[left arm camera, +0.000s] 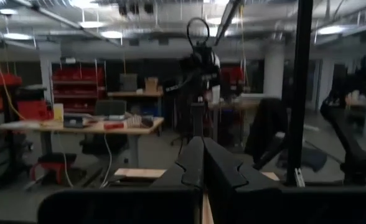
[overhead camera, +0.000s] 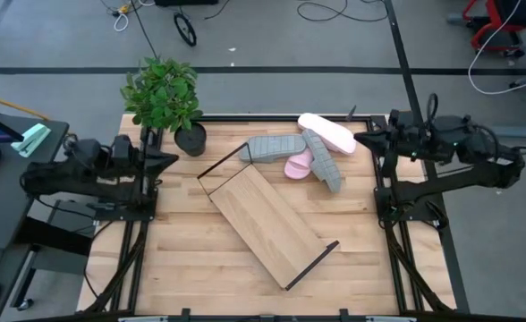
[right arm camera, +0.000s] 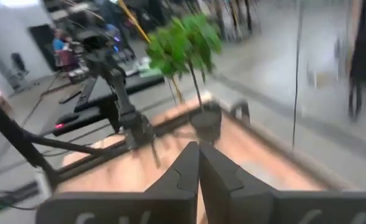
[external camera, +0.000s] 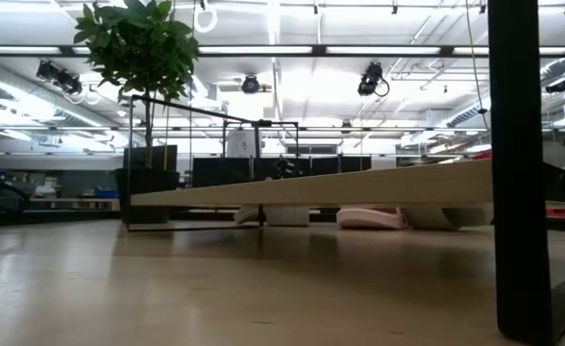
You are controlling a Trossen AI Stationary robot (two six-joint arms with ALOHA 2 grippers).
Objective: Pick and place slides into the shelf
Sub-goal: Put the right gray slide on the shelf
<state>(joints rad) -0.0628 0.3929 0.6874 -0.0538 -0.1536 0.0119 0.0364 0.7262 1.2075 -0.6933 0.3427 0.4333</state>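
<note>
Several slides lie in a heap near the table's far edge. One grey slide (overhead camera: 274,148) lies flat; another grey slide (overhead camera: 324,161) lies partly over a pink slide (overhead camera: 299,165). The second pink slide (overhead camera: 327,132) sits farthest back. The shelf (overhead camera: 267,224) lies slantwise mid-table, its board raised on black frame ends (external camera: 311,187). My left gripper (overhead camera: 173,161) hovers at the table's left edge, shut (left arm camera: 203,168). My right gripper (overhead camera: 361,138) hovers at the right edge near the far pink slide, shut (right arm camera: 198,165). Neither touches anything.
A potted plant (overhead camera: 165,98) stands at the table's far left corner, close to my left gripper. The shelf's black frame end (external camera: 523,173) stands close before the low camera. Bare tabletop (overhead camera: 182,259) lies left of the shelf and along the near edge.
</note>
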